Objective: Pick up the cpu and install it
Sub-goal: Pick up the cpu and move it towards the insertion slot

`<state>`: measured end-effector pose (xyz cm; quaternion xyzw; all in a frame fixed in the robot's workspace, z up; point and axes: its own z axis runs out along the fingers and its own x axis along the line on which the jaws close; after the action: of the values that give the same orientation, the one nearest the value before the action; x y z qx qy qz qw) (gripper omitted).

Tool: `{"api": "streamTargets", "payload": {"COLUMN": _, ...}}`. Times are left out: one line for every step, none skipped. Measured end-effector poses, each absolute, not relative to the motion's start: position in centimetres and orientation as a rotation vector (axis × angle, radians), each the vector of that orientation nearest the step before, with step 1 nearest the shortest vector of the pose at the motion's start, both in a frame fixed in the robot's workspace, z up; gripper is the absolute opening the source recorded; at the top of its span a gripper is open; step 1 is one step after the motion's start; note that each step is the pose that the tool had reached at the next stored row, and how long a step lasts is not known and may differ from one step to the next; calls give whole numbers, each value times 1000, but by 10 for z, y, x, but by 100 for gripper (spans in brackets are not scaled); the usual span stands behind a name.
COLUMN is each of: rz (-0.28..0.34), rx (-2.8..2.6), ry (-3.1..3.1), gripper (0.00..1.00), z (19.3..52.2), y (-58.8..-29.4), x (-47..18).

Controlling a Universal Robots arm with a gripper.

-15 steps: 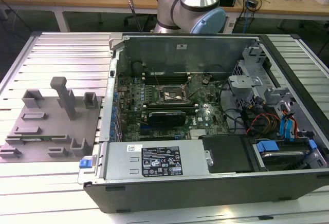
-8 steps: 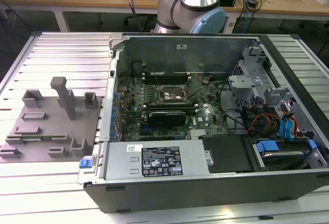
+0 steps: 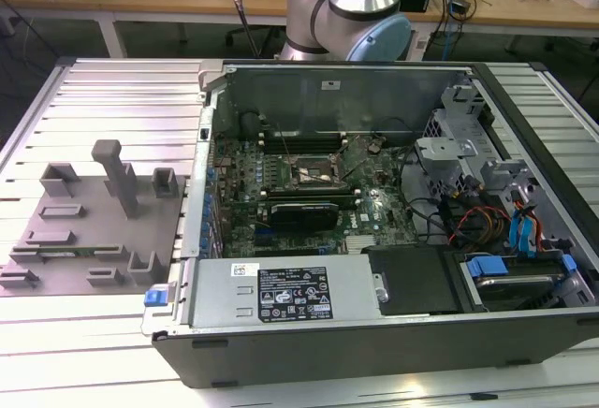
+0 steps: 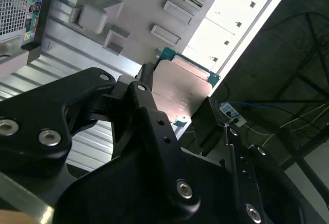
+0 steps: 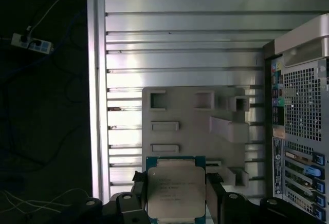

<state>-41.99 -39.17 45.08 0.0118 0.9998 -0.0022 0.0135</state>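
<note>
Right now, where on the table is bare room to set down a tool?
The ribbed table is bare beyond the grey fixture plate, on its near side, and in a strip at the exterior view's right of the case. The case itself is crowded: boards, cables. The gripper holds the cpu.

The black gripper (image 4: 177, 94) holds the cpu (image 4: 182, 82) by two opposite edges, its fingers (image 4: 206, 115) pressed against the sides. The chip's silvery top and green rim show between them. Beyond it lie a grey fixture plate (image 4: 139, 3) with raised blocks on the ribbed metal worktop (image 4: 56, 44), a computer case's perforated grille (image 4: 15, 3), and a power strip (image 4: 229, 112) on the dark floor.
</note>
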Motion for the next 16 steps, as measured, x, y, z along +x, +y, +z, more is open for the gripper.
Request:
{"api": "streamTargets", "payload": {"rz": -7, "rx": 37, "ry": 3114, "gripper": 55, "z": 451, "y": -392, "x": -420}}
{"api": "streamTargets", "payload": {"rz": -7, "rx": 37, "ry": 3115, "gripper": 55, "z": 451, "y": -392, "x": -420}}
{"api": "streamTargets", "payload": {"rz": -7, "rx": 37, "ry": 3115, "gripper": 55, "z": 451, "y": -392, "x": -419}}
{"api": "streamTargets", "payload": {"rz": -7, "rx": 37, "ry": 3115, "gripper": 55, "z": 451, "y": -392, "x": -417}}
{"api": "streamTargets", "payload": {"rz": -7, "rx": 37, "ry": 3115, "gripper": 55, "z": 451, "y": -392, "x": -415}}
{"api": "streamTargets", "payload": {"rz": -7, "rx": 37, "ry": 3115, "gripper": 55, "z": 451, "y": -392, "x": -414}}
{"api": "streamTargets", "payload": {"rz": -7, "rx": 37, "ry": 3115, "gripper": 55, "z": 451, "y": -392, "x": -412}}
{"api": "streamTargets", "payload": {"rz": -7, "rx": 37, "ry": 3114, "gripper": 55, "z": 451, "y": -392, "x": -411}}
{"api": "streamTargets", "payload": {"rz": -7, "rx": 37, "ry": 3115, "gripper": 55, "z": 451, "y": -392, "x": -410}}
{"api": "streamTargets", "payload": {"rz": -7, "rx": 37, "ry": 3115, "gripper": 55, "z": 451, "y": -392, "x": -407}}
{"api": "streamTargets", "payload": {"rz": -7, "rx": 37, "ry": 3115, "gripper": 55, "z": 451, "y": -392, "x": -406}}
{"api": "streamTargets", "payload": {"rz": -7, "rx": 37, "ry": 3115, "gripper": 55, "z": 451, "y": -392, "x": -405}}
{"api": "streamTargets", "payload": {"rz": -7, "rx": 37, "ry": 3115, "gripper": 55, "z": 451, "y": -392, "x": -403}}
{"api": "streamTargets", "payload": {"rz": -7, "rx": 37, "ry": 3115, "gripper": 55, "z": 451, "y": -392, "x": -402}}
{"api": "streamTargets", "payload": {"rz": -7, "rx": 37, "ry": 3115, "gripper": 55, "z": 451, "y": -392, "x": -401}}
{"api": "streamTargets", "payload": {"rz": -7, "rx": 37, "ry": 3114, "gripper": 55, "z": 451, "y": -392, "x": -400}}
